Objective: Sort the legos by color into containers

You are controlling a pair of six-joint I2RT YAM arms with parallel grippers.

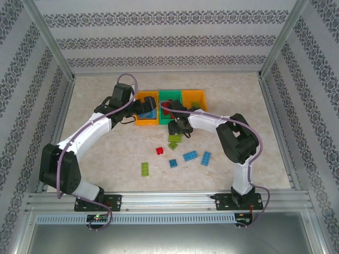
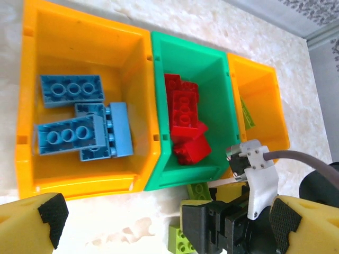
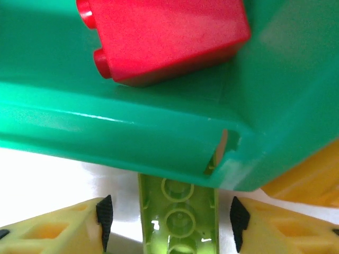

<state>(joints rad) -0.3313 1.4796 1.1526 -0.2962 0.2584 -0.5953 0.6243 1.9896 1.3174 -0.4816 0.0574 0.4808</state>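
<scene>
Three containers stand in a row. The left orange bin (image 2: 32, 106) holds blue legos (image 2: 71, 89), the green bin (image 2: 212, 63) holds red legos (image 2: 183, 114), and the right orange bin (image 2: 265, 90) holds a lime one (image 2: 246, 114). My left gripper (image 2: 167, 214) is open and empty above the left orange bin (image 1: 139, 120). My right gripper (image 3: 171, 219) is open in front of the green bin (image 3: 159, 132). An upside-down lime lego (image 3: 177, 211) lies between its pads with a gap on each side. In the top view the right gripper (image 1: 177, 129) is just above the lime legos (image 1: 175, 138).
Loose bricks lie on the table in front of the bins: a red one (image 1: 159, 151), three blue ones (image 1: 173, 163) (image 1: 190, 156) (image 1: 205, 158) and several lime ones (image 1: 145, 169). The right wrist is near the green bin's front wall. Patterned walls enclose the table.
</scene>
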